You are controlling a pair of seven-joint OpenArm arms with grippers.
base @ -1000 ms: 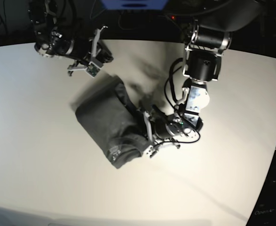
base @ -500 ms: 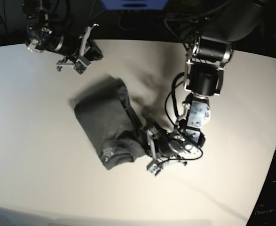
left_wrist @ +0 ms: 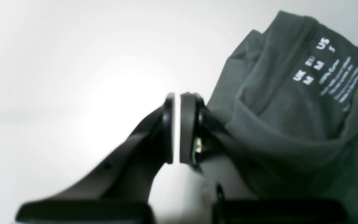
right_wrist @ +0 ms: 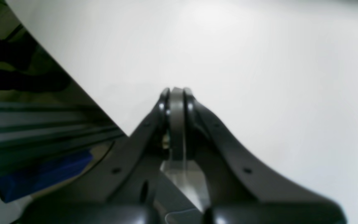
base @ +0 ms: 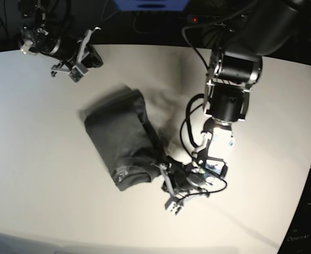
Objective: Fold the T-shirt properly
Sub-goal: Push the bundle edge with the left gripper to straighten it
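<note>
The dark grey T-shirt [base: 121,140] lies folded into a compact bundle in the middle of the white table [base: 49,174]. In the left wrist view its collar end with the white size print [left_wrist: 325,74] lies just right of my left gripper [left_wrist: 176,95]. That gripper is shut with only a thin slit between the pads and no cloth in it. In the base view the left gripper [base: 165,177] sits at the T-shirt's near right corner. My right gripper [right_wrist: 176,90] is shut and empty over bare table, far back left of the shirt [base: 91,55].
The table's rear edge [right_wrist: 73,84] runs close to the left of the right gripper, with dark equipment and a blue object [right_wrist: 42,172] beyond it. The left arm's thick links [base: 232,79] rise over the table's right half.
The left gripper has slid toward the table's front along the shirt's right edge, and the bundle shifted slightly. The right arm has drawn back toward the far left corner.
</note>
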